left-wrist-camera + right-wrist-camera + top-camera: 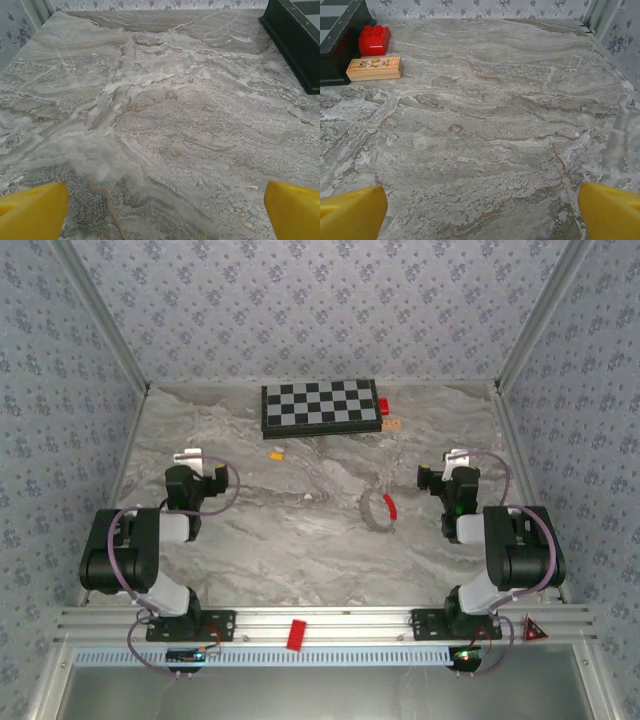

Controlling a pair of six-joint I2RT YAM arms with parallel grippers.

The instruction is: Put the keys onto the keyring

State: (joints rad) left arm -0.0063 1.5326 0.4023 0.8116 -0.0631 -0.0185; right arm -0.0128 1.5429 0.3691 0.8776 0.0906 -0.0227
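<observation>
- Top view: the keyring [367, 510] lies flat on the table [300, 550], toward 3 o'clock from the middle. The little key [276, 454] lies at 10 o'clock from it, well apart, near the chessboard [320, 406].
- Left wrist view: the left fingers [32, 210] are spread wide and hold nothing. The chessboard's corner is at 1 o'clock.
- Right wrist view: the right fingers [350, 212] are spread wide and hold nothing. A red block [374, 40] and a tan block [374, 68] sit at 10 o'clock.

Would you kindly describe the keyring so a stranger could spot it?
Find the chessboard at the far edge; from its right end, come straight nearer. The keyring lies there: the only loop, thin and grey, with one short red section.
</observation>
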